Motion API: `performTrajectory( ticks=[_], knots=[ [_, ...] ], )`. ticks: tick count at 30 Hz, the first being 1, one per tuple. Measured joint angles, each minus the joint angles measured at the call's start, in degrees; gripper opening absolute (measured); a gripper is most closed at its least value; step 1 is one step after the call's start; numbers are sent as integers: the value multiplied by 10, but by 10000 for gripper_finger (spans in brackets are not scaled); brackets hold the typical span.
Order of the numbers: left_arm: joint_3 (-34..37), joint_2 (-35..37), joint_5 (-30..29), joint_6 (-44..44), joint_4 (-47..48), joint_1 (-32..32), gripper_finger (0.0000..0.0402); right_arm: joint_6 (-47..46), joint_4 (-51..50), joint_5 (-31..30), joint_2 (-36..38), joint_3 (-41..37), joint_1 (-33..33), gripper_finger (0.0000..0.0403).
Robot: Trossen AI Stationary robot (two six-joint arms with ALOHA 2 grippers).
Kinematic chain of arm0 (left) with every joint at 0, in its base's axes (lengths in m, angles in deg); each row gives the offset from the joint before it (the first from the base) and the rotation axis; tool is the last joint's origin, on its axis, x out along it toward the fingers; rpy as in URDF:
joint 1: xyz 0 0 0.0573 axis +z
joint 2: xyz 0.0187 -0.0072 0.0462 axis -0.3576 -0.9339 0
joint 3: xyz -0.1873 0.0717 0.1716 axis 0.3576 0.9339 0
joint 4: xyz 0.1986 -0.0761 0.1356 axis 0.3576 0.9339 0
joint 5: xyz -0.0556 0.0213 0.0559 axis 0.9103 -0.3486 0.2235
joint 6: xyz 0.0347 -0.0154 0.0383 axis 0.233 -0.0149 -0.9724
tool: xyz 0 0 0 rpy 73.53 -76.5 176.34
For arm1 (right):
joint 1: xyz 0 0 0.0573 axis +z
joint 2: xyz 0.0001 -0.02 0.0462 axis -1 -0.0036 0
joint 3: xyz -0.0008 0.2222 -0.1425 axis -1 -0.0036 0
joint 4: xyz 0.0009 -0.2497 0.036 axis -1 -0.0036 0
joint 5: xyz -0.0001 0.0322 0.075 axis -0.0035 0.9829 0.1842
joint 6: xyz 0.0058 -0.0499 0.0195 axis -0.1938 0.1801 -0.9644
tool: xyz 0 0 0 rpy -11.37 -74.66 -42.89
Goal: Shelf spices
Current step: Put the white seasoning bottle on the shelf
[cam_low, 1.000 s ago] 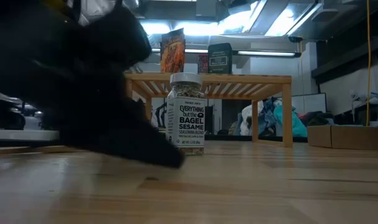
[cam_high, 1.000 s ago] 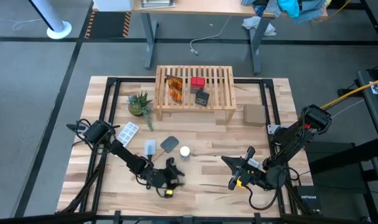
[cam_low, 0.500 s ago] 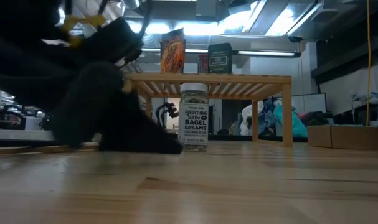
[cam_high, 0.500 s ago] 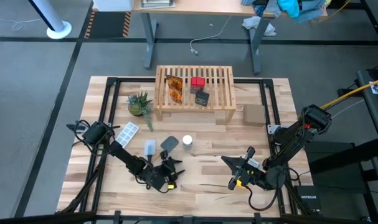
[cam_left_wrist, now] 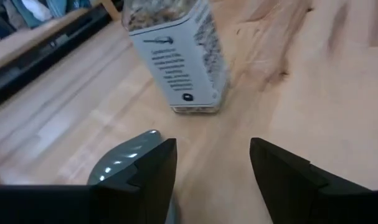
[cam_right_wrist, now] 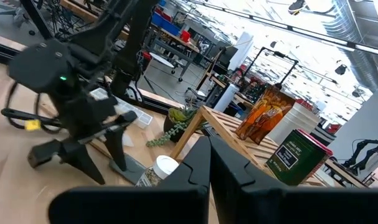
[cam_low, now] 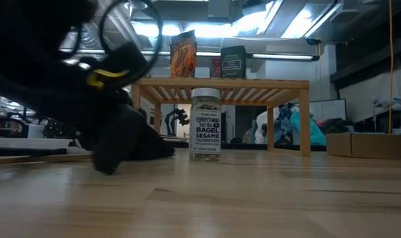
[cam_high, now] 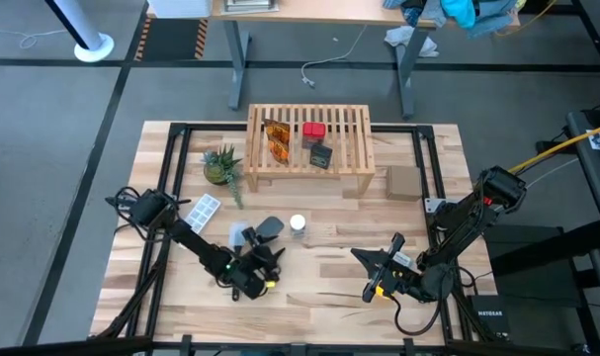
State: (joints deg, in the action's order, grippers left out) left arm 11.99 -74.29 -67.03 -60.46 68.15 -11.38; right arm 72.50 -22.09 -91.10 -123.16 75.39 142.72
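My left end effector (cam_high: 268, 256) sits low over the light plank surface (cam_high: 319, 272), fingers spread apart and holding nothing. In the left wrist view the two dark fingers (cam_left_wrist: 154, 171) frame bare wood, with the clear white-capped seasoning bottle (cam_left_wrist: 174, 56) standing upright just beyond them, not touching.

From above, that bottle (cam_high: 298, 225) stands on the surface in front of the low light wooden slatted shelf (cam_high: 309, 138), near my left end effector and just beside a grey-blue spatula (cam_high: 269, 227). A second pale grey spatula (cam_high: 238, 235) lies next to that. Label reads "Everything but the Bagel Sesame" in the low view, bottle (cam_low: 205, 124) upright, shelf (cam_low: 220, 84) behind it.

On the shelf top: amber-orange clear packet (cam_high: 276, 139) standing at the left part, small red box (cam_high: 313, 131) toward the middle, small black box (cam_high: 321, 156) just in front of the red one. In the low view the orange packet (cam_low: 183, 54) and the dark box (cam_low: 233, 62) stand upright on the slats.

My right end effector (cam_high: 376, 274) waits raised over the surface's near right part, well apart from the bottle, fingers pressed together on nothing (cam_right_wrist: 204, 171).

Also on the surface: small green potted plant (cam_high: 221, 165) left of the shelf, white tray-like packet (cam_high: 203, 209) near it, brown cardboard box (cam_high: 404, 182) right of the shelf.
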Motion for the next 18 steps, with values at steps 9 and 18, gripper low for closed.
performTrajectory(
  ticks=[9,18],
  knots=[
    [9,2,41,1,-3,42,198,-2,-17,0,0,0,0,8],
    [11,29,27,-73,12,43,198,-2,-44,0,0,0,0,8]
  ],
)
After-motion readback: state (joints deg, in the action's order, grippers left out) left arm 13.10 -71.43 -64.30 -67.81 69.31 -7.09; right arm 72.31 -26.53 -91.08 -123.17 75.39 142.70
